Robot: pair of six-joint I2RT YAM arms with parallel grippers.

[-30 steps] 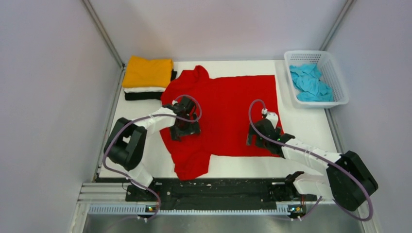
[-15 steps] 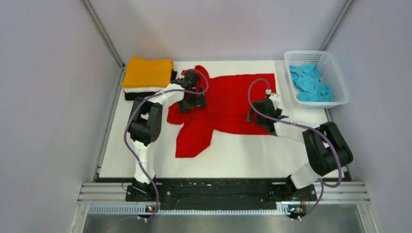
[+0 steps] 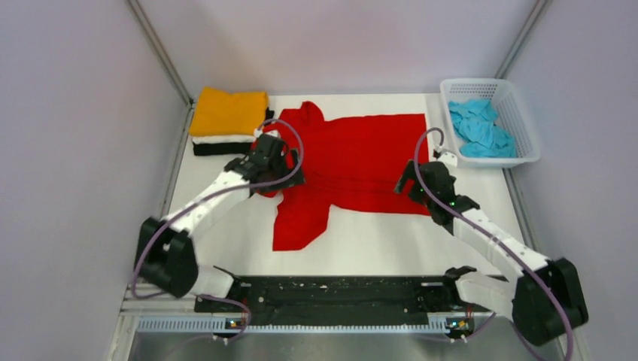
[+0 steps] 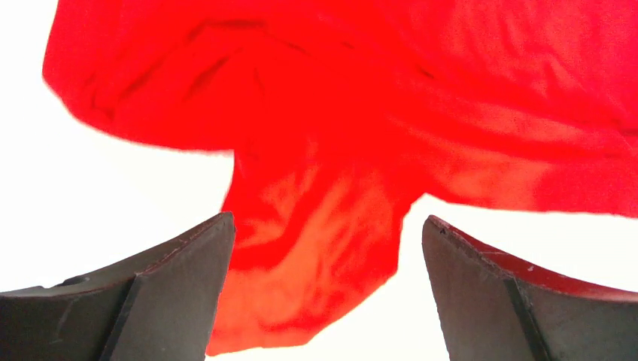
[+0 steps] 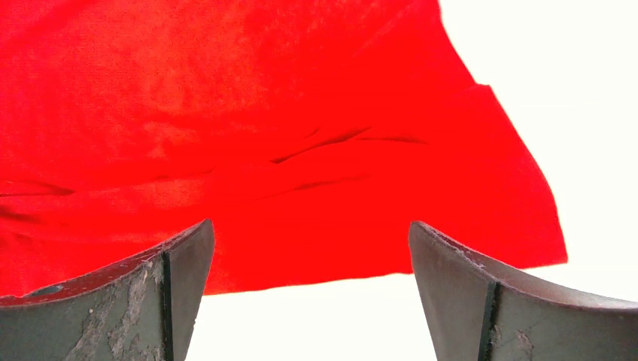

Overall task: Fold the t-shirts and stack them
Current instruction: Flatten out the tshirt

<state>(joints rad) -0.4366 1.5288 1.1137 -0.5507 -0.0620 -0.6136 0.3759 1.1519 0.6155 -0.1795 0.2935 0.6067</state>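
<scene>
Red t-shirt (image 3: 353,154): laid out at mid-desk (image 3: 376,241), near part doubled over, one sleeve trailing nearward at the left.

Orange-yellow t-shirt (image 3: 228,113), white t-shirt (image 3: 222,139), black t-shirt (image 3: 218,149): folded and stacked in that order, top down, at far left.

Light blue t-shirt (image 3: 479,128): crumpled, contained in the basket (image 3: 527,128) at far right.

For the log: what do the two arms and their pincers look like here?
The left arm and right arm share white links, bulky black joints and a looping mauve cable each. The left pincer and right pincer have dark grey wedge-shaped fingers; the right pair looks scuffed. No markings visible.
</scene>
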